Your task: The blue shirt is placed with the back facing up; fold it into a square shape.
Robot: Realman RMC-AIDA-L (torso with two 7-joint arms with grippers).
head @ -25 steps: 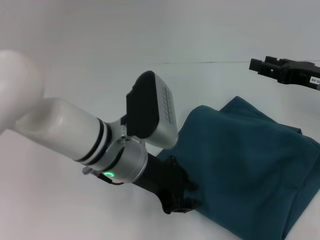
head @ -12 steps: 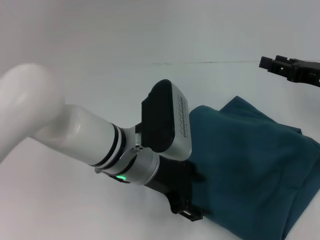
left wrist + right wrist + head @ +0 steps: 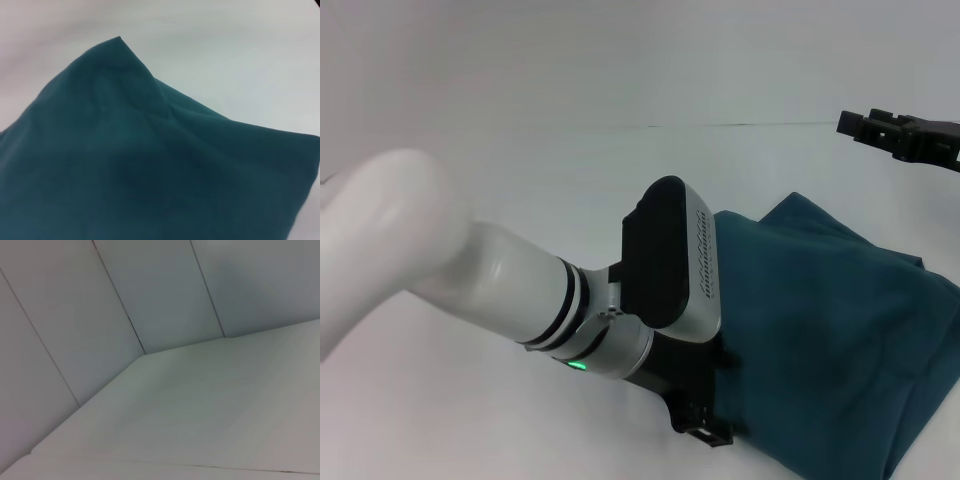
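Nearest to us, our left gripper (image 3: 705, 425) sits at the near left edge of the shirt (image 3: 830, 340), low against the cloth; we cannot tell whether it is parted or pinched on fabric, since the wrist housing hides the tips. Over the last second this arm has slid along that edge, further in over the shirt, while the cloth itself lies as it did. We judge that the arm is settling on a hold or pressing the fold flat, with the shirt already gathered into a compact block.

The shirt rests on the white table (image 3: 520, 180), its far corner peaked up. The left wrist view shows what the head view hides: smooth teal cloth with a soft crease and that raised corner, and no fingers at all.

Farthest from us, beyond the shirt, our right gripper (image 3: 865, 127) hangs above the table, drawn back to the right, tips apart and empty. Its wrist view shows only table and wall panels (image 3: 125, 300).
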